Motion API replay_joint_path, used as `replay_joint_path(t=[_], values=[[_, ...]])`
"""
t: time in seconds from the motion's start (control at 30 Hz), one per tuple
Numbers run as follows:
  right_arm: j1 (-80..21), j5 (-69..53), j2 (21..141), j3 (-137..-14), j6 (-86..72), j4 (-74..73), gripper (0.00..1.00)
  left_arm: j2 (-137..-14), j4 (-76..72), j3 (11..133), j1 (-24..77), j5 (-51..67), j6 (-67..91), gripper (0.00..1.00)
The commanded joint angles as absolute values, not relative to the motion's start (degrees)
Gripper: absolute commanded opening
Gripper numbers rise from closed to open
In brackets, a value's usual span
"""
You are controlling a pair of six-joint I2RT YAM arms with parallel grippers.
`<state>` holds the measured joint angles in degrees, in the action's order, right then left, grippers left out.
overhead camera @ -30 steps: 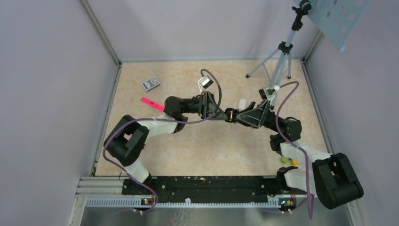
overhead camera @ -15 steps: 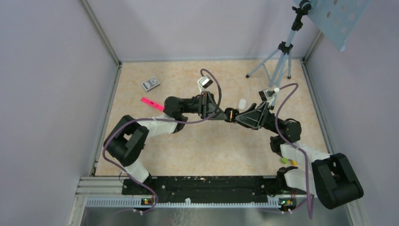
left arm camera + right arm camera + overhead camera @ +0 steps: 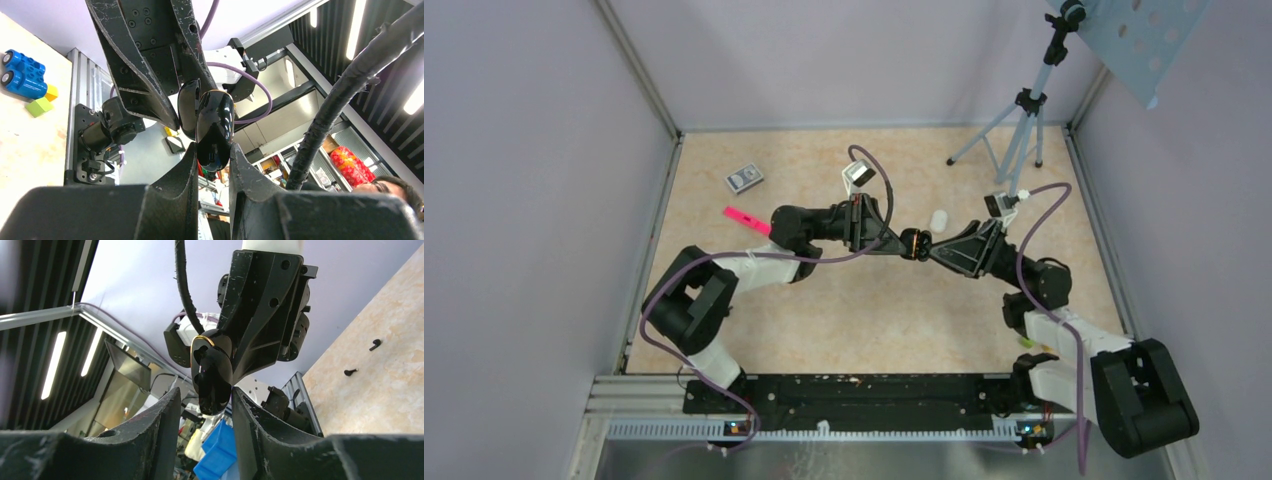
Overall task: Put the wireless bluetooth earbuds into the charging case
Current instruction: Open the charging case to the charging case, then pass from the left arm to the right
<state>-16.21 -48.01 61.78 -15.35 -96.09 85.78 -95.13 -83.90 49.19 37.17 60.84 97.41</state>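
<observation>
Right fingers [image 3: 928, 247] closing on the case [image 3: 914, 243]
From above, the right fingers have narrowed, meeting the left fingers [image 3: 903, 243] mid-air over the surface [image 3: 844, 310]. Left wrist: left fingers pinch the black case, holding it steady. Right wrist: fingers straddle it, one touching, one with a gap, probably to pry it open. Two earbuds in sight on the surface.

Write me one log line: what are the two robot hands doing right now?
left gripper: shut on charging case | right gripper: jaws either side of charging case, grip unclear | charging case: in mid-air
</observation>
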Motion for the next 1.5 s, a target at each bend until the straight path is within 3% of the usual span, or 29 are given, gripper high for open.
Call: replay_joint_path(t=[0.0,0.23,0.67,0.83,1.47], values=[[-15.65,-47.46,60.63,-15.40,-95.11,98.66,0.41,-92.46,-88.33,49.40,36.91,60.72,97.42,0.00],[-15.68,-47.33,62.02,-15.59,-94.50,98.71,0.44,-92.10,-89.14,49.51,36.92,60.86,98.00,0.00],[-15.80,-54.56,59.00,-21.09,-95.44,98.80,0.66,-95.81,-102.56,52.57,36.92,58.59,111.47,0.00],[-16.48,-54.59,59.08,-24.47,-95.89,98.80,0.71,-93.09,-98.61,55.39,37.00,58.24,109.62,0.00],[-20.18,-50.49,62.94,-33.28,-94.25,98.80,0.68,-88.08,-92.30,56.99,37.11,58.70,106.38,0.00]])
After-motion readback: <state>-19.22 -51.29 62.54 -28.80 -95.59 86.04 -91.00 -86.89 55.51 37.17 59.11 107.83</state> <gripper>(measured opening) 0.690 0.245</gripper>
